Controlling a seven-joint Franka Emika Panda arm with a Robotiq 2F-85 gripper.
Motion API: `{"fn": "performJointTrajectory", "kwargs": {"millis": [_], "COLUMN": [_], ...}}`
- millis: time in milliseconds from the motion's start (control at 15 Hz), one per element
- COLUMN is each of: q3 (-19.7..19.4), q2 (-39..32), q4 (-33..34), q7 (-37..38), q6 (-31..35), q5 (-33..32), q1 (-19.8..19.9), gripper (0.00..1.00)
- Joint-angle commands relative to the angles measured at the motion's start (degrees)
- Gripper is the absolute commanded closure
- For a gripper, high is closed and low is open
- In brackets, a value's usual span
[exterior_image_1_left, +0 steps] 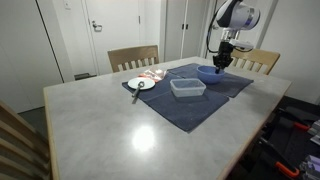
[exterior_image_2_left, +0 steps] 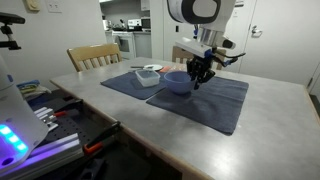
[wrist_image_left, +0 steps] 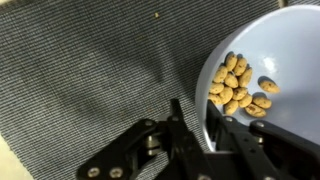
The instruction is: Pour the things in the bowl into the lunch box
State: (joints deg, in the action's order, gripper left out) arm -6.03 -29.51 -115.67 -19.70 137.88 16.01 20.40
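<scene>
The round blue bowl [exterior_image_1_left: 208, 72] sits on a dark blue mat in both exterior views [exterior_image_2_left: 176, 81]. In the wrist view the bowl [wrist_image_left: 290, 60] holds several small tan snack pieces [wrist_image_left: 238, 85]. My gripper [wrist_image_left: 200, 125] straddles the bowl's near rim, one finger inside and one outside, closing on it. It shows at the bowl's edge in both exterior views [exterior_image_1_left: 221, 63] [exterior_image_2_left: 198, 78]. The clear rectangular lunch box [exterior_image_1_left: 187, 87] stands on the mat right beside the bowl [exterior_image_2_left: 148, 76] and looks empty.
The dark mat [exterior_image_1_left: 190, 108] covers part of a grey table [exterior_image_1_left: 110, 130]. A small white plate [exterior_image_1_left: 141, 84] with a utensil lies at the mat's corner. Wooden chairs [exterior_image_1_left: 133, 56] [exterior_image_1_left: 256, 60] stand at the table's far side.
</scene>
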Motion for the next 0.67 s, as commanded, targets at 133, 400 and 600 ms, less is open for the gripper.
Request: {"fn": "performJointTrajectory", "kwargs": {"millis": [133,400,600], "q3": [1.17,1.2,0.57], "q2": [-2.03,-1.43,-0.84], "q4": [2.1,2.42,2.31], "q7": [-2.04,-2.6,-1.46], "q6": [-3.59,-5.7,-5.54], "q5": [-1.72,-1.73,-2.36], "q1": [0.94,0.99,0.34], "gripper": [1.0,0.99,0.99]}}
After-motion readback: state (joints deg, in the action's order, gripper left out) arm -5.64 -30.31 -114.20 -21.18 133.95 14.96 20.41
